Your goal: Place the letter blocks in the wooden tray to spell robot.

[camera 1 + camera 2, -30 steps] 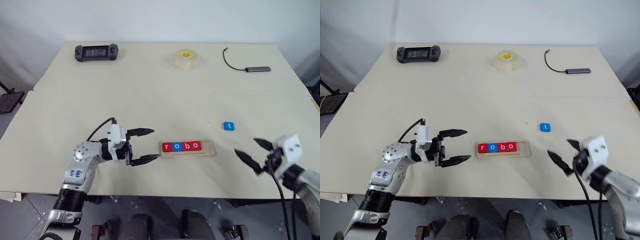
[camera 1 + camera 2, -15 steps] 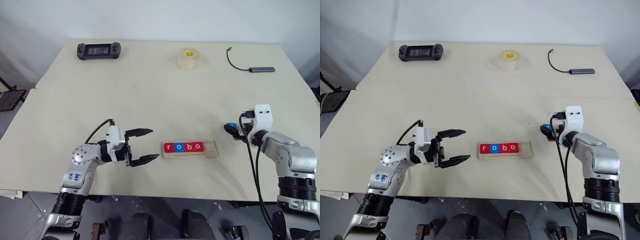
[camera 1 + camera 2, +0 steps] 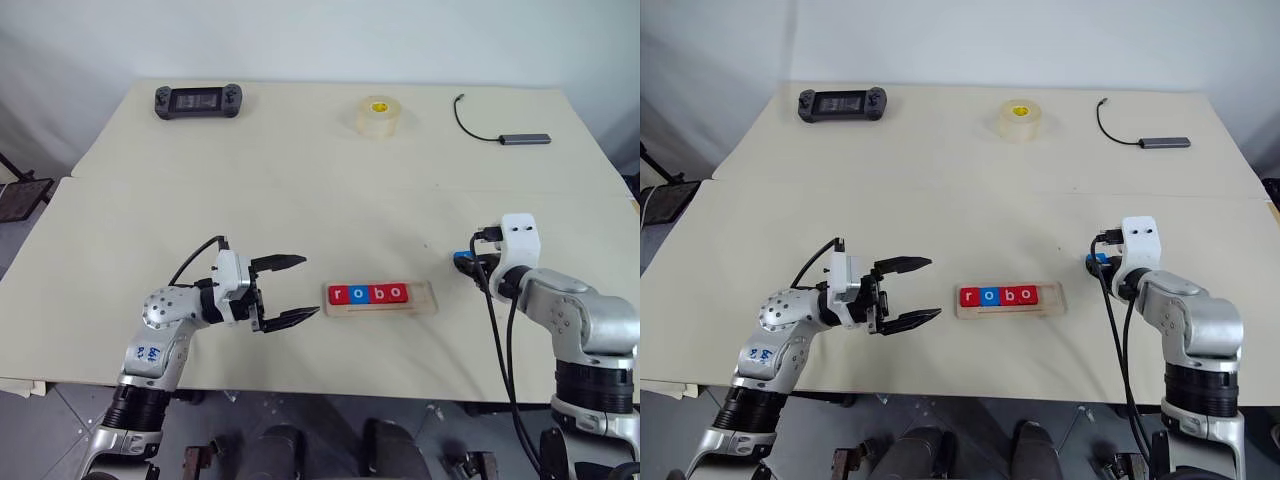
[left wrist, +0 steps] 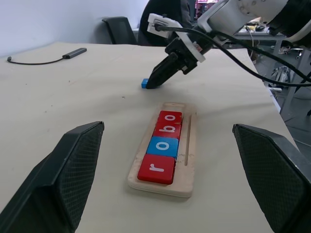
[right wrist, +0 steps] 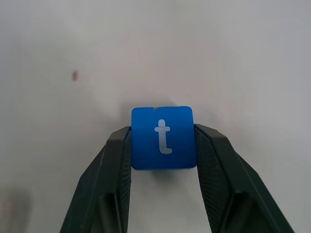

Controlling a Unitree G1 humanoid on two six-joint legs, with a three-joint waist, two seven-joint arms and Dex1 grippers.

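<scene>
The wooden tray (image 3: 424,298) lies near the table's front, with four letter blocks in its slot reading r (image 3: 337,294), o (image 3: 356,294), b (image 3: 376,293), o (image 3: 397,292). Its right end is bare. To the right of the tray, the blue t block (image 5: 163,137) is held in my right gripper. My right gripper (image 5: 163,131) points down at it, with its fingers (image 5: 119,145) pressed against both sides of the block. From the head the block (image 3: 461,259) peeks out under the right gripper (image 3: 468,263). My left gripper (image 3: 308,287) hovers open left of the tray, holding nothing.
A black game controller (image 3: 195,100), a roll of tape (image 3: 377,116) and a cable with a grey adapter (image 3: 505,131) lie along the far edge. A seam (image 3: 300,186) runs across the table between them and the tray.
My right arm swung in from the front right corner to the t block, tipped downward, and its fingers closed in around the block. The left arm stayed still.
</scene>
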